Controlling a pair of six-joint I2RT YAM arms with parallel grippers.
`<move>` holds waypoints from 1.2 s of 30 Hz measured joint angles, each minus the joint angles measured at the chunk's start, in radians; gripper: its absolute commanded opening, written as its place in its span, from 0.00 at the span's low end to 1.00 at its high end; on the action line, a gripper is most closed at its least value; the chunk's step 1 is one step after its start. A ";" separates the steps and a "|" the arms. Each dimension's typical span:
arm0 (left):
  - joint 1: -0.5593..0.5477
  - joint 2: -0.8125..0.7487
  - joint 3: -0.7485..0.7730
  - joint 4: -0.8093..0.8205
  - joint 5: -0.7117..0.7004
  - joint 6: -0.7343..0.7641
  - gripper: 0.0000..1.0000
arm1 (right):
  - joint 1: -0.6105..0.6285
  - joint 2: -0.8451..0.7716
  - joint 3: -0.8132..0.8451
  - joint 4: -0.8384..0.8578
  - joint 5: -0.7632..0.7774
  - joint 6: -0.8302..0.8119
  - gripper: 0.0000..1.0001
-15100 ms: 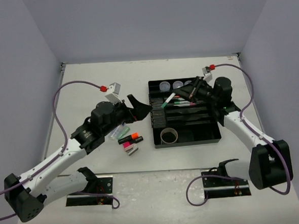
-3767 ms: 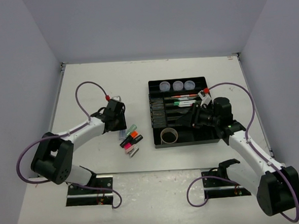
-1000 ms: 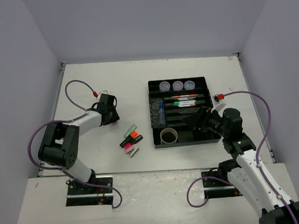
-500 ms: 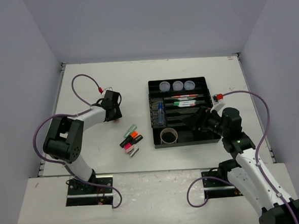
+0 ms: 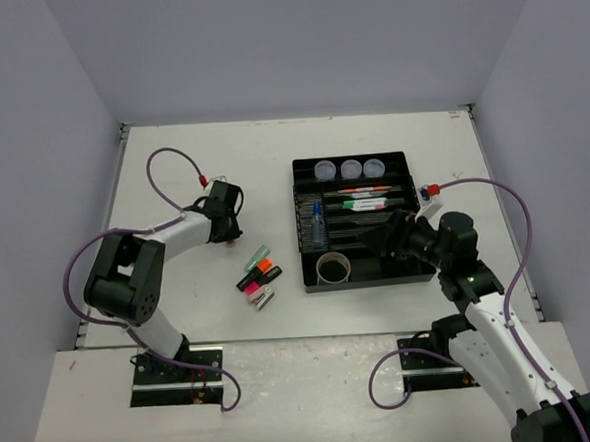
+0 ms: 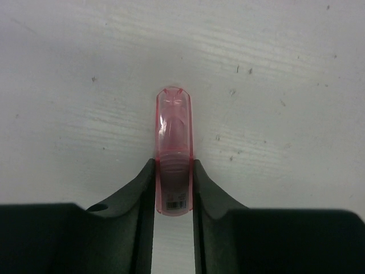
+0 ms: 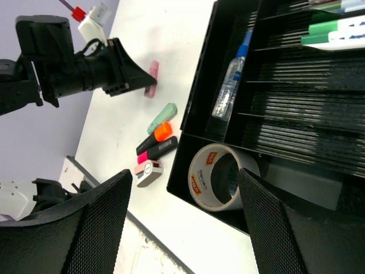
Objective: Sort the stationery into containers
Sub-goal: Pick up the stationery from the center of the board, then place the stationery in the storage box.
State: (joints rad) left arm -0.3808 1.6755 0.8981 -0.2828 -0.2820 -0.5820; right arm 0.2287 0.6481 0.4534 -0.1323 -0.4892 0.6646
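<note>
Left gripper [image 6: 173,162] is pinching a small pink translucent item [image 6: 174,128] by its near end, one finger pressing each side. The item is lying flat on the white table [image 6: 285,68], left of centre in the overhead view, well apart from the black organiser tray [image 5: 373,273]. We are judging this low side grip suited to a narrow piece lying flat.

Right gripper [image 7: 183,171] is hovering over the lower right of the tray, fingers spread wide with nothing between them; we are reading this as waiting clear of the left arm.

In the tray, three round clear tubs [image 5: 351,167] are sitting in the top section, thin pens [image 5: 362,203] are lying in the long slots, a blue-capped bottle [image 5: 317,225] is lying in a left slot, and the tan tape roll [image 5: 332,268] is occupying the bottom section. Green, orange and pink highlighters [image 5: 268,267] and a small white block [image 5: 263,299] are lying loose left of the tray.
</note>
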 measured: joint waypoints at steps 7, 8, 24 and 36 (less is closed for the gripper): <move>-0.060 -0.243 -0.048 -0.094 0.054 -0.001 0.00 | 0.006 0.066 -0.091 0.287 -0.192 0.120 0.78; -0.078 -0.303 -0.050 -0.090 0.071 -0.001 0.00 | 0.013 0.087 -0.104 0.321 -0.215 0.143 0.78; -0.268 -0.655 -0.212 0.385 0.693 -0.001 0.00 | 0.233 0.211 0.022 0.416 -0.104 0.358 0.73; -0.329 -0.591 -0.225 0.501 0.805 -0.009 0.00 | 0.330 0.367 0.105 0.497 -0.069 0.400 0.47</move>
State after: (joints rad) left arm -0.7101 1.0847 0.6727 0.2185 0.5232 -0.5907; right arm 0.5592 1.0153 0.5587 0.3649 -0.5580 1.0650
